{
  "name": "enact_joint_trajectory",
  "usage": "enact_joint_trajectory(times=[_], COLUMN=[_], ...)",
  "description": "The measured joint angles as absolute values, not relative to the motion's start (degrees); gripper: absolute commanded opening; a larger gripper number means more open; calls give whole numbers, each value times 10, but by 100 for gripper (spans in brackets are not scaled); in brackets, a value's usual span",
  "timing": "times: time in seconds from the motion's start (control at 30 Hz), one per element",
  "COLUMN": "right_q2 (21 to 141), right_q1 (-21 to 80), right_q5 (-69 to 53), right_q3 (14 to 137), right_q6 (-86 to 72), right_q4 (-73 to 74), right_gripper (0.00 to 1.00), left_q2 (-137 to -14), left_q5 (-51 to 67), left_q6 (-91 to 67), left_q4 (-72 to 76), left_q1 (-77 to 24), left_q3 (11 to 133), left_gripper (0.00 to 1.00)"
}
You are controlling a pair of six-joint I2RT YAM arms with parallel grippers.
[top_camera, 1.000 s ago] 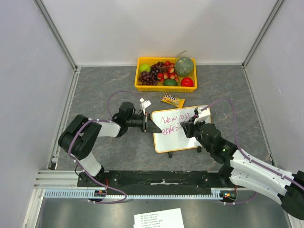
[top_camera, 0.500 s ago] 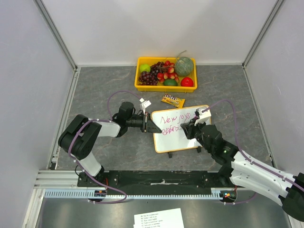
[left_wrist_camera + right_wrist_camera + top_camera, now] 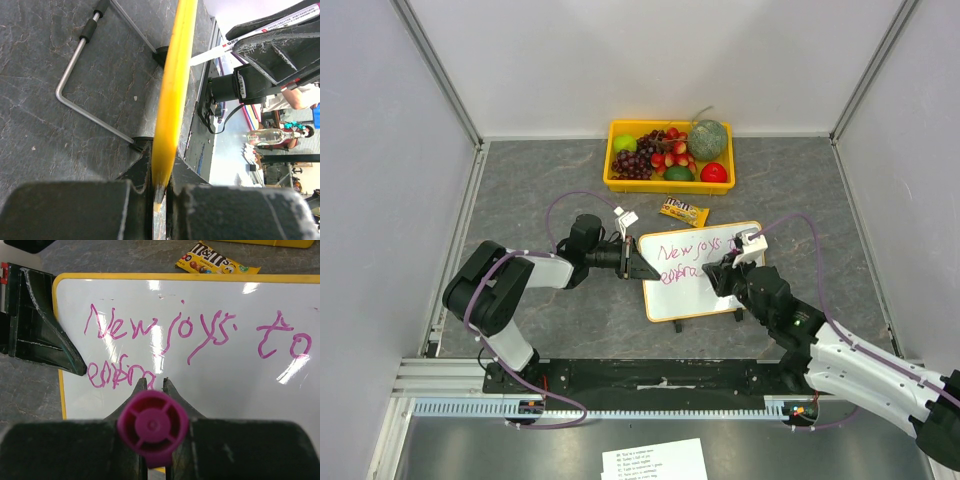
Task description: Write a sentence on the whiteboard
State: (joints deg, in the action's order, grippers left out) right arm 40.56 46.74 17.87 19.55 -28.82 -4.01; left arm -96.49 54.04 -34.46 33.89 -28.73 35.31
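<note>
Whiteboard point(image 3: 692, 298) edge pinched by left tool point(image 3: 638, 266), marker point(image 3: 152, 426) by right tool point(image 3: 712, 268), candy packet point(image 3: 683, 211) behind

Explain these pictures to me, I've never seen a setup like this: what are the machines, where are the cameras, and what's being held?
A left arm and a right arm are bolted at the near edge of a grey table. One picture looks down from above; the other two come from a camera on each wrist, so each shows its own fingers close up. The left gripper is shut on the yellow edge of the whiteboard. The right gripper is shut on a pink marker above the board. The sentence so far reads "New joys to", with a second line begun. Beyond the board lie a candy packet and a yellow basket of fruit.
</note>
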Motion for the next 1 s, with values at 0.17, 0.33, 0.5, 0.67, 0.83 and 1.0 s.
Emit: enact_joint_trajectory(times=[0.17,0.33,0.5,0.67,0.83,1.0], right_q2=[406,405,399,400,405,415], right_q1=[467,467,467,467,467,467], right_q5=[179,186,202,214,216,220], right_q3=[200,219,239,243,243,243], right_q6=[-287,-282,-273,-267,-263,-264], right_q4=[-33,-17,-16,-13,-7,-4], right_gripper=[0,0,0,0,0,0], left_q2=[-965,-965,-965,-965,-965,-966], left_q5=[541,541,541,541,541,542], left_q6=[-345,-344,-344,-344,-344,-344], left_q4=[339,339,339,339,339,339], left_q1=[-287,-287,-287,-287,-287,-287], left_q3=[353,353,353,353,353,354], left_gripper=[2,2,2,2,2,2])
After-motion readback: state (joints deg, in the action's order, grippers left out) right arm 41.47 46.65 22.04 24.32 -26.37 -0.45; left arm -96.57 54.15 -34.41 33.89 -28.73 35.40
